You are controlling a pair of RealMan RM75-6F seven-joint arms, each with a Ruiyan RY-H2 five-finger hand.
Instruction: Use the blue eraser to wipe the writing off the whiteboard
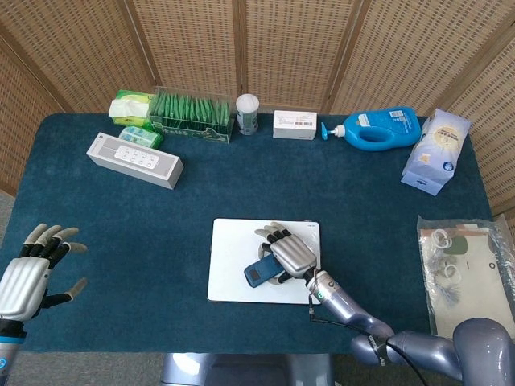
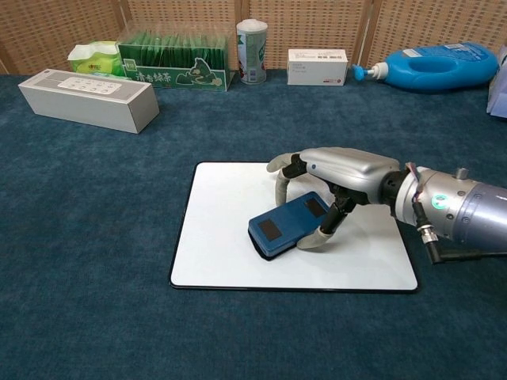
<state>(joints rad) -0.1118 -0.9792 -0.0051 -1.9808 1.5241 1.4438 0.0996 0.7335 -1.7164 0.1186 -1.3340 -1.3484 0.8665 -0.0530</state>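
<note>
The blue eraser [image 2: 287, 225] [image 1: 259, 271] lies flat on the white whiteboard [image 2: 222, 245] [image 1: 229, 269] near its middle. My right hand [image 2: 337, 168] [image 1: 288, 253] holds the eraser between thumb and fingers from the right side. No writing shows on the bare parts of the board; the patch under the eraser and hand is hidden. My left hand [image 1: 32, 269] hovers open at the table's front left corner, far from the board.
Along the back edge stand a white power strip box [image 1: 134, 160], green packets in a clear bin [image 1: 191, 115], a small canister [image 1: 247, 113], a white carton [image 1: 294, 125] and a blue bottle [image 1: 376, 128]. A plastic bag [image 1: 463, 273] lies at the right.
</note>
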